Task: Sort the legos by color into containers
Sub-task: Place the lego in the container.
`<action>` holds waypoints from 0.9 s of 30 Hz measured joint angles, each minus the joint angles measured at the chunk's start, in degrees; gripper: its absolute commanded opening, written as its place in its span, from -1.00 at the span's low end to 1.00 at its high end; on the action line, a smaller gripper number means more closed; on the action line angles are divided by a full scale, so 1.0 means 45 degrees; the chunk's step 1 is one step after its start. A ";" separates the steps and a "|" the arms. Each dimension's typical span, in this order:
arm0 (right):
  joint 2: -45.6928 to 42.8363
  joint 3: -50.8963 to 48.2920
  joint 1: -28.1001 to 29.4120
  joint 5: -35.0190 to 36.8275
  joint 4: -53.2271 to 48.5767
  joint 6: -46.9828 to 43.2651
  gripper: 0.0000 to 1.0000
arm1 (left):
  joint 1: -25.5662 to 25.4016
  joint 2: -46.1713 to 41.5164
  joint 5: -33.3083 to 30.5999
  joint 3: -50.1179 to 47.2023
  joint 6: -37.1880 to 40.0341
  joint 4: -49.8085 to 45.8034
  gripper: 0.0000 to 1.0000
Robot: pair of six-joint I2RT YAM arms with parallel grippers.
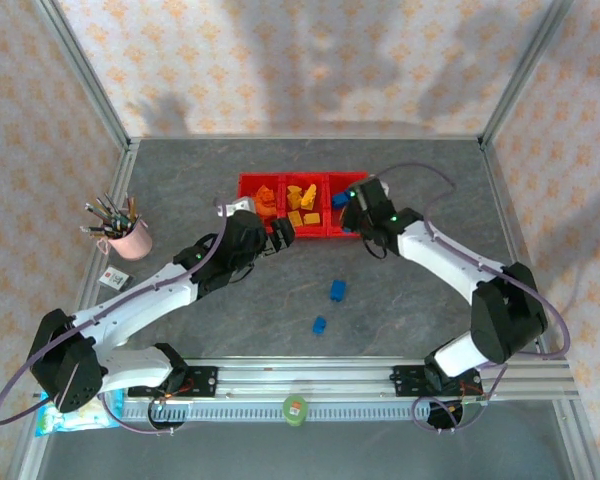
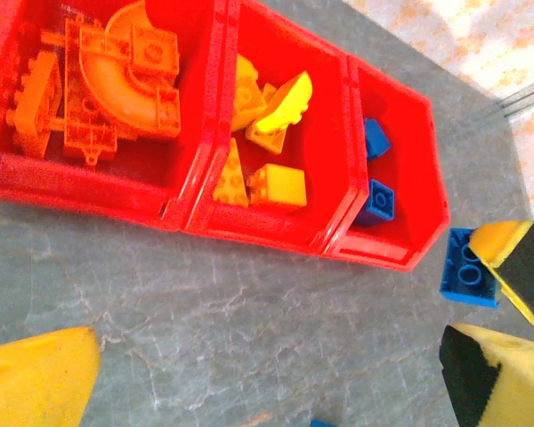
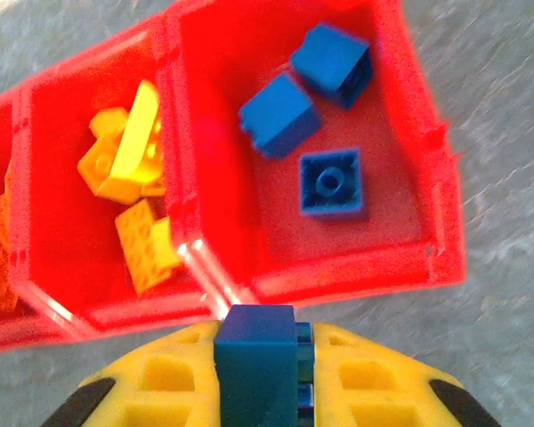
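Three joined red bins [image 1: 243,181] sit at the table's middle back. In the left wrist view the left bin [image 2: 2,169] holds orange legos [image 2: 116,80], the middle bin yellow legos [image 2: 276,182], the right bin [image 2: 427,213] blue legos [image 2: 375,200]. My right gripper [image 3: 260,342] is shut on a blue lego [image 3: 254,356], just in front of the blue bin's near wall [image 3: 347,280]; that bin holds three blue bricks [image 3: 331,182]. My left gripper [image 2: 267,378] hangs open over bare table before the bins, nothing between its fingers [image 2: 36,378]. Two blue legos [image 1: 338,290] [image 1: 320,325] lie loose on the table.
A pink cup of pens [image 1: 128,238] stands at the left, with a small card [image 1: 113,279] near it. The two grippers [image 1: 285,232] [image 1: 356,214] are close together in front of the bins. Metal frame posts [image 1: 90,70] edge the table.
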 measured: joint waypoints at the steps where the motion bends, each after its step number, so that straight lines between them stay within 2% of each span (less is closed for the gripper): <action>1: 0.0136 0.0194 -0.0219 -0.0010 -0.0044 -0.0121 -0.57 | 0.0053 0.0068 0.0015 0.0083 0.0087 0.0005 0.98; 6: 0.1545 0.1535 -0.0889 -0.0209 -0.0073 -0.0758 -0.56 | 0.0267 0.0525 0.0311 0.0505 0.0442 0.0000 0.98; 14: 0.4216 0.3293 -0.1161 -0.0840 -0.0049 -0.1234 -0.53 | 0.0554 0.1039 0.0627 0.0855 0.0763 -0.0010 0.98; 20: 0.5440 0.4245 -0.1161 -0.1214 -0.0039 -0.1481 -0.24 | 0.0724 0.1098 0.0719 0.0865 0.0894 -0.0015 0.98; 22: 0.5459 0.4265 -0.1161 -0.1287 -0.0044 -0.1549 -0.12 | 0.0743 0.1098 0.0748 0.0869 0.0894 -0.0039 0.98; 27: 0.4877 0.3876 -0.1161 -0.1384 -0.0024 -0.1647 0.01 | 0.0743 0.1093 0.0811 0.0879 0.0894 -0.0078 0.98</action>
